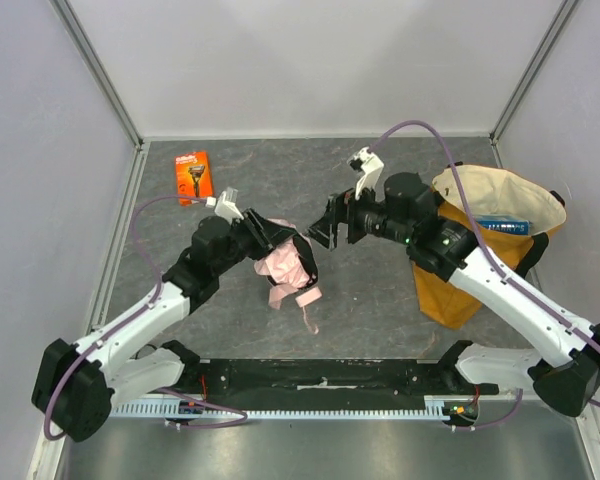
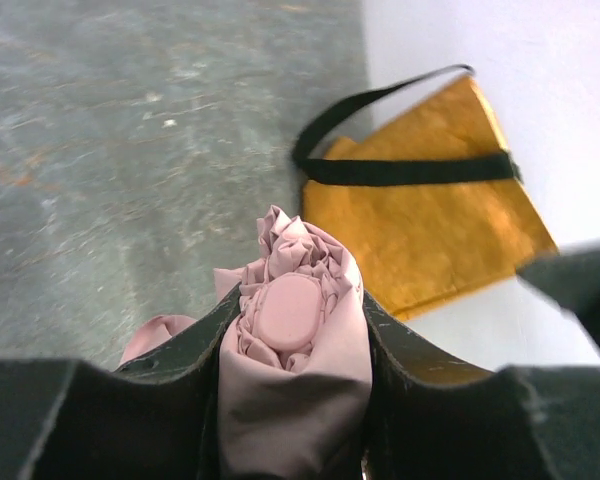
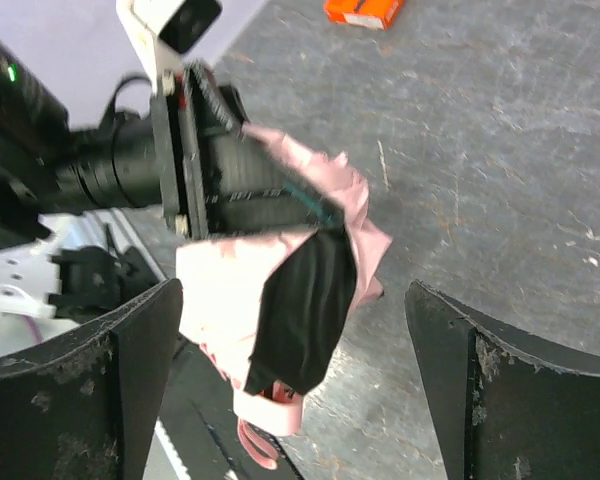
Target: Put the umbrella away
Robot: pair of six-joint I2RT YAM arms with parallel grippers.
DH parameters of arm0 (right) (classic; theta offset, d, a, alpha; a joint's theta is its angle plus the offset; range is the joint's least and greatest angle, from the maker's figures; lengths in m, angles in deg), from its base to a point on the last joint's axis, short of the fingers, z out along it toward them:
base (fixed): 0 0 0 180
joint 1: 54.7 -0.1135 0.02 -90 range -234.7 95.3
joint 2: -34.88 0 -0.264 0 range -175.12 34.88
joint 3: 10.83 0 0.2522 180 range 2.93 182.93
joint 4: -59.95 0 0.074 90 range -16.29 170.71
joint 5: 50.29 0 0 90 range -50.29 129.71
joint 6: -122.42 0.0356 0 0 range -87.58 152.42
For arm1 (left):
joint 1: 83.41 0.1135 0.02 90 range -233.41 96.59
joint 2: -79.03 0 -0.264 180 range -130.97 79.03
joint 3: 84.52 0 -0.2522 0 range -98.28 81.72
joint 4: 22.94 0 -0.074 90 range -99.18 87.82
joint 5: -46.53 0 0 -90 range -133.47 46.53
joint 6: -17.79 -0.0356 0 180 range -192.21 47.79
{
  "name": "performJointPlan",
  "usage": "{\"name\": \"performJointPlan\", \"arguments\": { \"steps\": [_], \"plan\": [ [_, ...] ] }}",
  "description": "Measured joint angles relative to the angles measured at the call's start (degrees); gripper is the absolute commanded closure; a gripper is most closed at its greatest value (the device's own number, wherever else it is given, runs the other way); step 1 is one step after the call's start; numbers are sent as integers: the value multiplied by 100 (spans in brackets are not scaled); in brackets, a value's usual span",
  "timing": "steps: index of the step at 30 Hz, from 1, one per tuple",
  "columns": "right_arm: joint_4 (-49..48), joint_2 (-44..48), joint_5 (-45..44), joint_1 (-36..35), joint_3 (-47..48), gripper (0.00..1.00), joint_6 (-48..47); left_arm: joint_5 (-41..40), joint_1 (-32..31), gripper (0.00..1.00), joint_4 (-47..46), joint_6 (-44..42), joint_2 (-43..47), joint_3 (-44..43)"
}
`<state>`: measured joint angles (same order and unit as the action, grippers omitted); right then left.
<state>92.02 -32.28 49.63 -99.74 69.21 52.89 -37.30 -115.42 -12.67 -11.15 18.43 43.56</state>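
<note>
Umbrella (image 2: 295, 350), apparently furled, clamped in left gripper (image 2: 300, 312).

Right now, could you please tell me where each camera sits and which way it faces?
Top external: above and behind, looking down at the table; both arms show, left gripper gripping the umbrella, right gripper open.
Left wrist: wrist-mounted, faces past its fingers and the umbrella toward the yellow tote bag.
Right wrist: wrist-mounted, faces the left gripper between its own open fingers.
Shared: umbrella in all three.
</note>
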Motion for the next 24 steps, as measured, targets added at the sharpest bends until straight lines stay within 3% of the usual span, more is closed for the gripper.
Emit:
{"name": "performJointPlan", "arguments": {
  "steps": [5, 13, 20, 24],
  "plan": [
    [-348, -232, 1355, 702, 188, 2, 442, 634, 9, 98, -1397, -544, 560, 656],
    [-2363, -245, 3292, 645, -1665, 2, 1665, 1506, 127, 98, -3477, -472, 654, 1294],
    [-3174, -129, 3475, 304, -1777, 3, 1871, 1937, 153, 98, -4690, -11, 577, 1351],
    [-3528, -214, 3270, 81, -1757, 13, 1945, 1978, 155, 98, -4983, 133, 597, 1351]
  ]
}}
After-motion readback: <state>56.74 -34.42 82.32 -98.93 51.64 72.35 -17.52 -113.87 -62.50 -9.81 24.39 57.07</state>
